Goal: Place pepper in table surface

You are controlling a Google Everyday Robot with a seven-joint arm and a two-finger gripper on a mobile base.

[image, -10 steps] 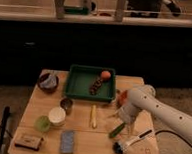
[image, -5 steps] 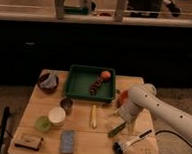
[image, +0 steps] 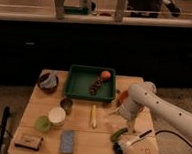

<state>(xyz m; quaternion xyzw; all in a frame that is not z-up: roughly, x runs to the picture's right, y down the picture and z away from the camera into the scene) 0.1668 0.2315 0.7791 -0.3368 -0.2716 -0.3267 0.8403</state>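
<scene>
Near the front right corner of the table surface (image: pixel 97 142), the pepper (image: pixel 118 134) is seen lying flat on the wood, just beside a white-handled brush (image: pixel 134 140). Close above it the gripper (image: pixel 130 126) is positioned, pointing down; whether it is spread or pressed together cannot be told. A yellow stick (image: pixel 93 116) is laid to the left, and a green tray (image: pixel 81 83) is set behind.

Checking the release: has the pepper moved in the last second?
Yes. The pepper has shifted slightly and lies right of the yellow stick on the table surface; the gripper hangs close beside it.
</scene>
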